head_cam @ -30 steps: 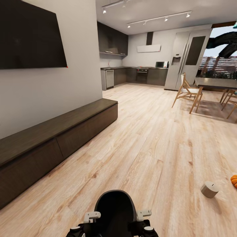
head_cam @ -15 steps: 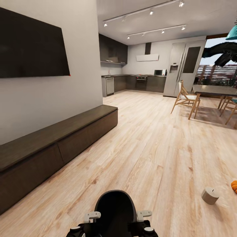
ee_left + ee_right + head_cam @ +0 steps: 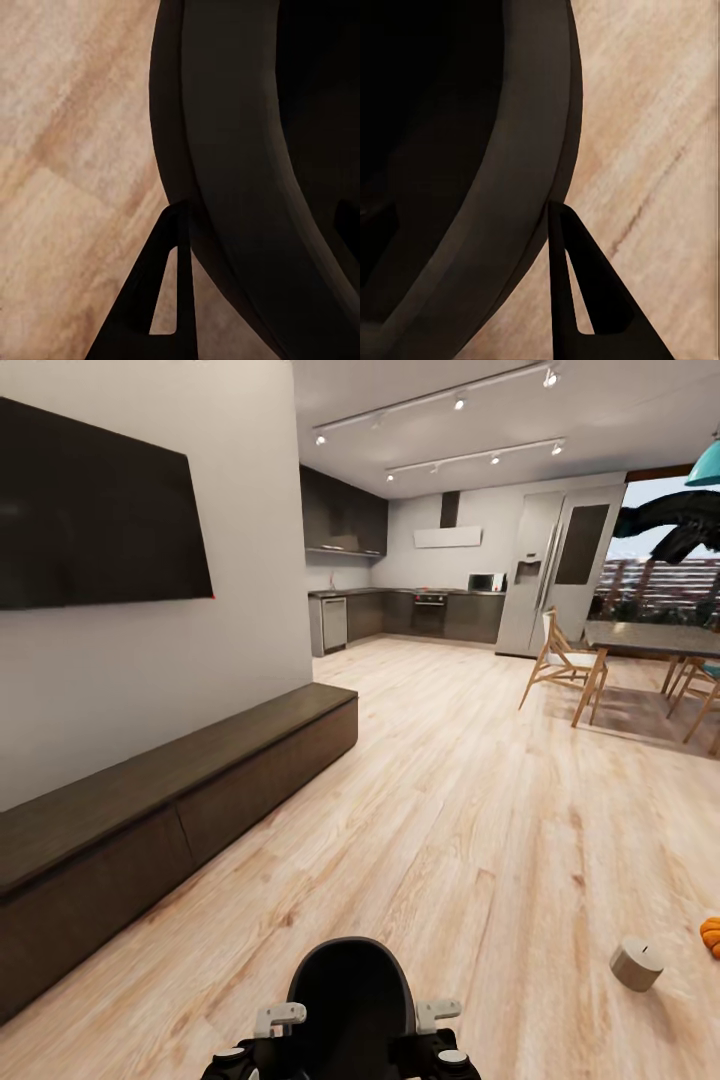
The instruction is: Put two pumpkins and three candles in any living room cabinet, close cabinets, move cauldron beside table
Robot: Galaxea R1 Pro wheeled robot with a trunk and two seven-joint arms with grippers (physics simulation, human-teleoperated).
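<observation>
The cabinet [image 3: 180, 790] runs along the wall at left, its front panels closed. The robot looks in transit: next it likely must turn right toward the candle [image 3: 636, 963] and pumpkin [image 3: 711, 936] on the floor [image 3: 450, 810]. Whether either claw is clenched, I cannot tell.

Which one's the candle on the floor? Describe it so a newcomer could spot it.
Start from the long dark cabinet under the wall TV, then look across the wood floor to the view's lower right. The candle stands there, upright: a short beige cylinder with a tiny wick, beside the orange pumpkin.
</observation>
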